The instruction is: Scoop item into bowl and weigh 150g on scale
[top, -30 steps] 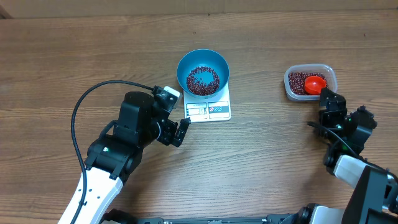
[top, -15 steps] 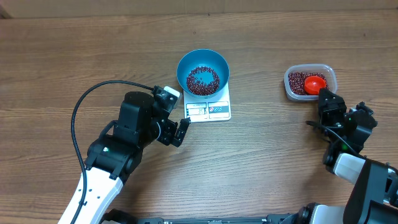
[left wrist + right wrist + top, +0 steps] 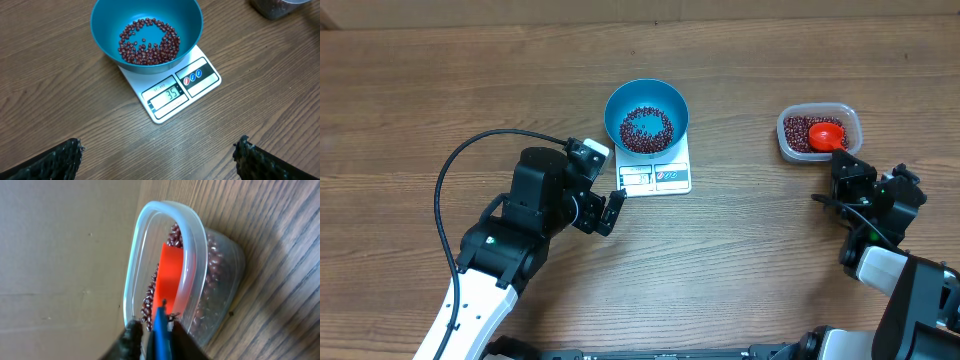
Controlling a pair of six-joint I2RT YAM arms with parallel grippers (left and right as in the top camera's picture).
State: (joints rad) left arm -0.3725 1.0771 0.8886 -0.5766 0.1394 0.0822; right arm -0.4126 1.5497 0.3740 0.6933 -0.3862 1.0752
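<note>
1. Now, at the centre of the table [image 3: 770, 250], the blue bowl [image 3: 147, 30] sits squarely on the far half of the white scale [image 3: 200, 82], leaving the display edge showing.
2. Inside that bowl, the beans [image 3: 147, 47] lie in a loose ring across the bottom, well short of the rim.
3. Below the bowl, the scale's window faces the left wrist camera and reads 35.
4. Over on the left, the left gripper [image 3: 159, 146] hovers over bare wood just on the near side of the scale, touching nothing.
5. Its two dark fingers [image 3: 65, 160] stand as wide apart as the view allows, one in each lower corner of the left wrist picture.
6. Across on the right, the clear plastic tub [image 3: 853, 122] stands well apart from the scale, with more beans inside it.
7. Buried among those beans is the red scoop [image 3: 170, 275], its head down in the tub and its handle leaning out over the near rim.
8. And there's the right gripper [image 3: 155, 330], right at that rim, meeting the handle's lower end.
9. Its fingers [image 3: 131, 336] are drawn in tight, pinched onto the end of the scoop's handle, with a blue strip [image 3: 160, 325] showing between them.
10. From overhead, the right arm's tip touches the tub's near edge at the scoop.
</note>
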